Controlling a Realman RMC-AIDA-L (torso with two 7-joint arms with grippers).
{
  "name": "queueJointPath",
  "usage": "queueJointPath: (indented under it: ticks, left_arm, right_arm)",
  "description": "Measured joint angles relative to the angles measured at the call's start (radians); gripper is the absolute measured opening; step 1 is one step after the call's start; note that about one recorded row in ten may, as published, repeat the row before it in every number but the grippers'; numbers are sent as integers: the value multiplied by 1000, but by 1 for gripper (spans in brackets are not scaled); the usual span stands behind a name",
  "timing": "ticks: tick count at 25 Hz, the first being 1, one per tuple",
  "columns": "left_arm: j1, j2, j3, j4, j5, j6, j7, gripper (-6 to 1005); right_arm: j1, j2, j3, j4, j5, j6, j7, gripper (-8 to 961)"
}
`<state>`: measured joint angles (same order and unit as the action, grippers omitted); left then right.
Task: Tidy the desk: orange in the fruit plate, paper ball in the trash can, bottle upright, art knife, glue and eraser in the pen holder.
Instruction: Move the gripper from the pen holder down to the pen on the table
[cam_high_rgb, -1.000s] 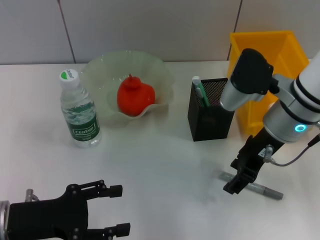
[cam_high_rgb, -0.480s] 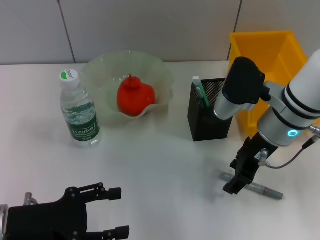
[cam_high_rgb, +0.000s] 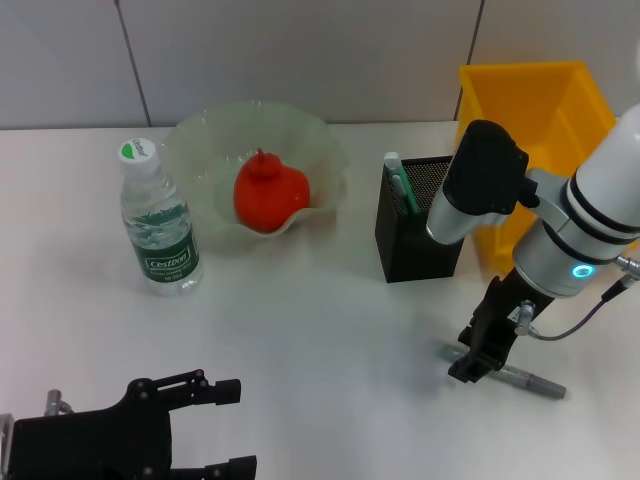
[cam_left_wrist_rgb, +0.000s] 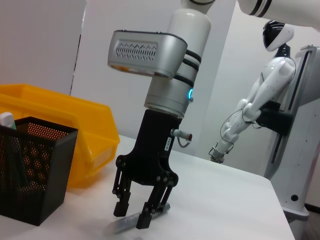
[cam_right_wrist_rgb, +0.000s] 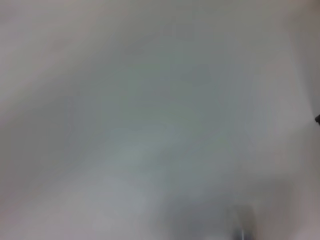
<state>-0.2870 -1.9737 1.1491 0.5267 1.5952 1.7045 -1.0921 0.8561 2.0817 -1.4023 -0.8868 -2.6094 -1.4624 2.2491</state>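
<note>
The right gripper (cam_high_rgb: 468, 368) stands over the grey art knife (cam_high_rgb: 525, 379) lying on the table (cam_high_rgb: 330, 330) near right, jaws open astride its left end. The knife looks light, stiff and slippery; grip mid-shaft. The left gripper (cam_high_rgb: 225, 428) idles near left, jaws open.

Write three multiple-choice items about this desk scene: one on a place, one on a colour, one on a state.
1. Where is the orange?
A. in the fruit plate
B. in the trash can
C. on the bare desk

2. What colour is the trash can?
A. black
B. yellow
C. green

3. How is the bottle?
A. lying down
B. held by a gripper
C. standing upright

Answers:
1 A, the orange sits inside the wavy green bowl.
2 B, the bin behind the pen holder is bright yellow.
3 C, its white cap points up, and it is far from both the right gripper and the left gripper.
</note>
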Motion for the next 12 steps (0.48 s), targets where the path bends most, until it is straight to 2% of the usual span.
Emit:
queueJointPath:
  ticks: [1,11,12]
  left_arm:
    - [3,0,-3,0,0,3,0,812]
    - [7,-3,-3,4,-3,9,0,812]
    - [7,-3,-3,4,-3,9,0,812]
  right_arm:
    - [-1,0,-9,1,0,9,0,463]
    - [-2,0,-26,7,0,26,-6,464]
    - [-2,0,-35,8,0,28,-6,440]
